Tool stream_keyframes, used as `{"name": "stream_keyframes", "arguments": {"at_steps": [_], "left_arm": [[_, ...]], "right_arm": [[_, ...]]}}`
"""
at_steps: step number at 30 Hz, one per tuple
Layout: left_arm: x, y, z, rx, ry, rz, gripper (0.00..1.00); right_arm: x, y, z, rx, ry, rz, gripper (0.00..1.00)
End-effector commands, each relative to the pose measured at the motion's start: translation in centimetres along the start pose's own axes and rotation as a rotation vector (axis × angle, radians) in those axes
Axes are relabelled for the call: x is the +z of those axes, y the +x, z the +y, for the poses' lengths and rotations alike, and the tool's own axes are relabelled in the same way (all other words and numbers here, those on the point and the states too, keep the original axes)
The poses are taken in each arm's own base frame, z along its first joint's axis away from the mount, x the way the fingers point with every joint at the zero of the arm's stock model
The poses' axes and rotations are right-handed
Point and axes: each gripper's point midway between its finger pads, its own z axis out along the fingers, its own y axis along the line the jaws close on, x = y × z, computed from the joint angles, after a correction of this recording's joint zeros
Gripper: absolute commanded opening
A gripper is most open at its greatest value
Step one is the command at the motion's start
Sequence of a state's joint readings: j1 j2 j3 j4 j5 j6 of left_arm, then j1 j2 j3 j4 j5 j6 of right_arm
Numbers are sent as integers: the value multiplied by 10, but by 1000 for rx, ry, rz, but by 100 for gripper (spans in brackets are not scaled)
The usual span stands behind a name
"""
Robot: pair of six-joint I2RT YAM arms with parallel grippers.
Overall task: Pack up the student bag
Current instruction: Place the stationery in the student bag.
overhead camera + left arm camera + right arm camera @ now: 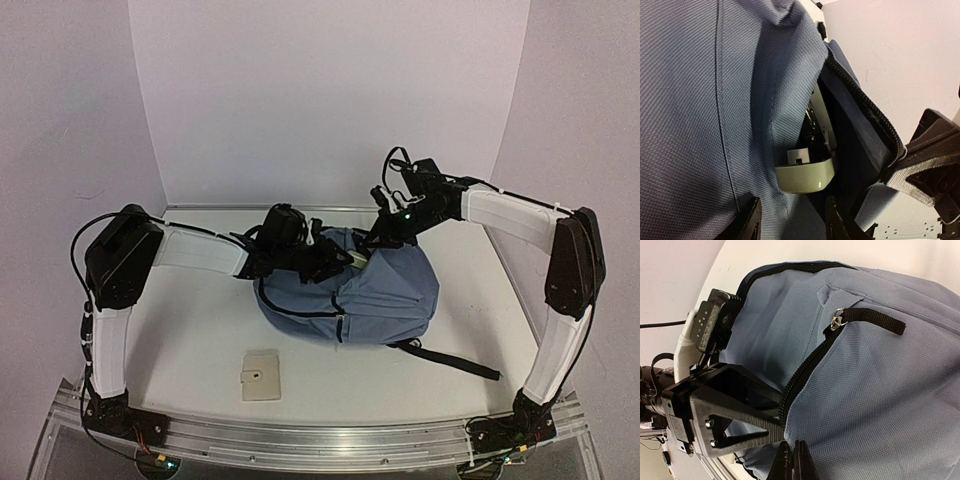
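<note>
- The student bag (385,295) lies on its side in the middle of the bench (190,340). Its rounded bulk faces the arm bases and its zip mouth is turned toward the far wall.
- The left claw (792,217) is at the bag's mouth, on the bag's left end as the top camera sees it. Its jaws stand partly apart with nothing pinched between them.
- Just past the left claw's fingertips, a pale, round-edged object (805,177) sits inside the mouth, tucked between the blue outer fabric and the dark lining. I cannot tell whether the tips touch it.
- The right claw (793,460) is at the far upper edge of the bag. Its jaws are pressed together on the zip-edged lip, holding that edge up off the body of the bag.
- A metal zip pull (838,318) with a black webbing tab (877,319) lies on the bag's upper face, beyond the right claw.
- A black strap (455,360) trails from under the bag toward the right arm's base.
- A small flat beige square (262,375) lies on the bench near the bag's left front, apart from it.
</note>
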State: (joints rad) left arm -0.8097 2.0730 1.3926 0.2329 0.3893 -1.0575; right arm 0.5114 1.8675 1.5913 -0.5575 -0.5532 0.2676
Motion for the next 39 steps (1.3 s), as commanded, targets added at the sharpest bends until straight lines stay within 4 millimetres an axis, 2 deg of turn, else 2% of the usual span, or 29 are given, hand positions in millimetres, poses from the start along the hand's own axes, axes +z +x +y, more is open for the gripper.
{"name": "stream_keyframes", "arguments": {"at_steps": [1,7,14,19,22,27,30,35,39], "left_arm": [[8,-4,-8,43,16,9,32],[36,-12,-12,70,42,41,23],[58,-28,-25,107,80,25,24],[63,-34,-20,136,32,2,55],[60,-37,-15,158,-23,-23,65],[63,-32,4,149,-135,2,69],[52,-30,2,154,-127,-6,70],[15,-31,-18,224,-144,-42,68],[-11,-27,-24,273,-132,-70,59]], "right_arm": [[-20,-18,34,-59,-91,-67,0],[-19,-15,35,-55,-106,-55,0],[-16,-11,37,-49,-127,-38,0],[-14,-10,36,-40,-130,-32,0],[-14,-11,36,-40,-127,-33,0],[-13,-13,34,-42,-118,-39,0],[-15,-16,32,-46,-109,-46,0],[-14,-14,21,-36,-92,-41,0],[-16,-14,22,-45,-100,-42,0]]}}
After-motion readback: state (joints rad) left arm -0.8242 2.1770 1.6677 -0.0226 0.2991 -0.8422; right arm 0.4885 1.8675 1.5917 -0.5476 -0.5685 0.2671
